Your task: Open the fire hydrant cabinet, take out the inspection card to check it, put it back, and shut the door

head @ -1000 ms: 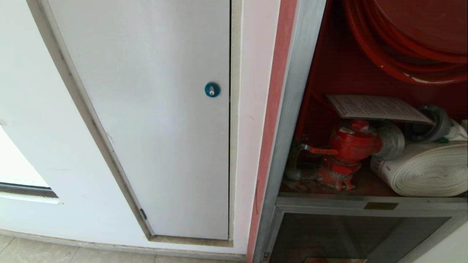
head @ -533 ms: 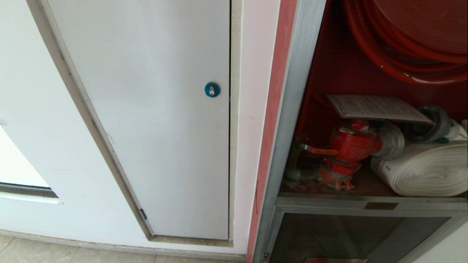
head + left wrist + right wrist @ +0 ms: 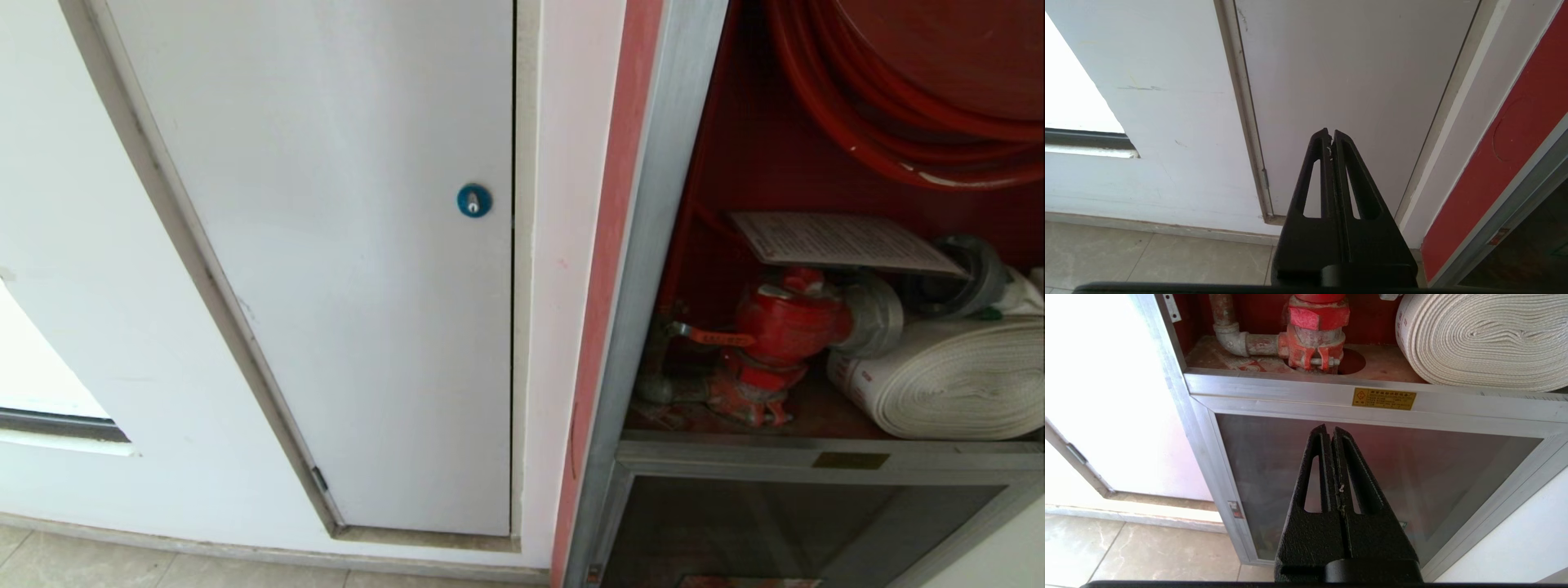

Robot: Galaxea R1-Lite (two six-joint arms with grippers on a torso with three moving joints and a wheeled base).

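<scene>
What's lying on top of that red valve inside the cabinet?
The inspection card lies flat across the top of the red valve, reaching over toward the white rolled hose. It hides the valve's top behind it, and its underside cannot be seen.

You see the fire hydrant cabinet (image 3: pixel 653 245) silver-framed, red inside. Red valve (image 3: pixel 784 327), red hose reel (image 3: pixel 898 98), white rolled hose (image 3: pixel 947 380). Inspection card (image 3: pixel 841 241) whitish with fine printed rows, perhaps reddish. White panel (image 3: pixel 343 269), blue lock (image 3: pixel 474 200).
</scene>
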